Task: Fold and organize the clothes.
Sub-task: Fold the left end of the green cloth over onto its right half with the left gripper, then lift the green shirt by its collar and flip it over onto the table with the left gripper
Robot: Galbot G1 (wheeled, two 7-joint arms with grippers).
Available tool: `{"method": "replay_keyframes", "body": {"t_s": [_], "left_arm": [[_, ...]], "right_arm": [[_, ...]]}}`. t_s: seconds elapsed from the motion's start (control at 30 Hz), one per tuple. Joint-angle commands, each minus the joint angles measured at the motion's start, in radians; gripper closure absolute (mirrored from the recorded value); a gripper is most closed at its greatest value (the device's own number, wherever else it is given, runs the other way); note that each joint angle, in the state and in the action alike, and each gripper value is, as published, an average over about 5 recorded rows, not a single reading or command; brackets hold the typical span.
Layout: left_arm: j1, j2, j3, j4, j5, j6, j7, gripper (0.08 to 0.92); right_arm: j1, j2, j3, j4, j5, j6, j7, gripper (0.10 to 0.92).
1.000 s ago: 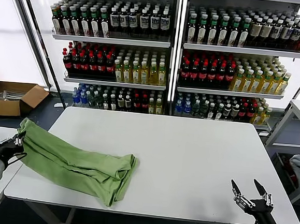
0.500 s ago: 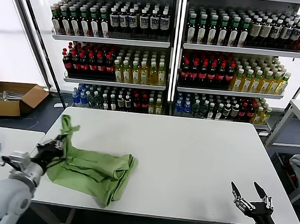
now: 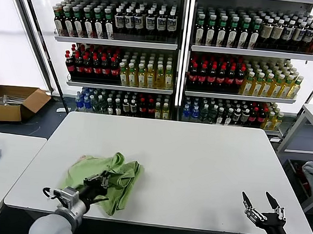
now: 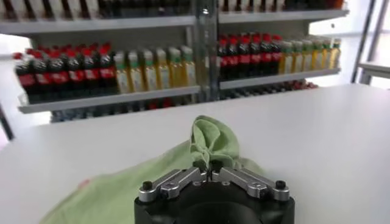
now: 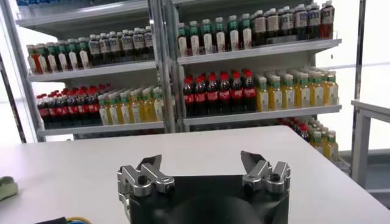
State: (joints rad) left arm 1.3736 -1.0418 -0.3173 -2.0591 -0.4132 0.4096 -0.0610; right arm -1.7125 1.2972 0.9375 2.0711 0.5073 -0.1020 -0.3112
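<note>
Green polo shirt [image 3: 102, 180] apparently in left pincer [image 3: 101, 181]

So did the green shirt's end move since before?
Yes. The left gripper carried the far end of the green shirt from the table's left edge rightward, onto the rest of the shirt.

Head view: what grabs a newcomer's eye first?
The light green shirt, bunched on the white table near its front-left corner, with the left gripper pinching a raised fold of it. Behind, shelves of bottles fill the background. The right gripper waits open over the table near its front-right corner.
</note>
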Motion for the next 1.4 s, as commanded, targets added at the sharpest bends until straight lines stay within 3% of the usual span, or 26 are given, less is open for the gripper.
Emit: {"method": "replay_keyframes", "body": {"t_s": [0.03,0.3,0.47,0.63,0.8,1.13,1.4], "left_arm": [[0.018,-0.047,0.128,-0.004,0.096,0.004,0.026,0.810],[0.017,-0.045,0.111,-0.156,0.013,0.037,-0.012,0.593],[0.003,0.008,-0.072,-0.238,-0.185,0.069,-0.038,0.455],[-0.025,0.110,-0.341,-0.079,-0.324,0.112,-0.026,0.308],[-0.034,0.163,-0.401,0.122,-0.332,0.101,-0.032,0.194],[-0.098,0.109,-0.287,0.321,-0.267,0.053,-0.048,0.177],[-0.124,0.049,-0.221,0.334,-0.228,0.059,-0.047,0.177]], "right_arm": [[0.002,0.000,-0.003,0.000,-0.002,-0.001,0.001,0.203],[0.003,0.009,-0.016,0.008,-0.016,-0.003,0.003,0.203],[-0.004,0.013,-0.017,0.015,-0.020,-0.003,0.003,0.203],[-0.013,0.011,-0.020,0.013,-0.020,0.002,0.002,0.203],[-0.004,0.022,-0.041,0.011,-0.031,0.002,0.001,0.203],[-0.003,0.016,-0.040,0.015,-0.037,-0.002,0.001,0.203],[-0.019,0.007,-0.012,0.021,-0.024,-0.001,0.000,0.203]]}}
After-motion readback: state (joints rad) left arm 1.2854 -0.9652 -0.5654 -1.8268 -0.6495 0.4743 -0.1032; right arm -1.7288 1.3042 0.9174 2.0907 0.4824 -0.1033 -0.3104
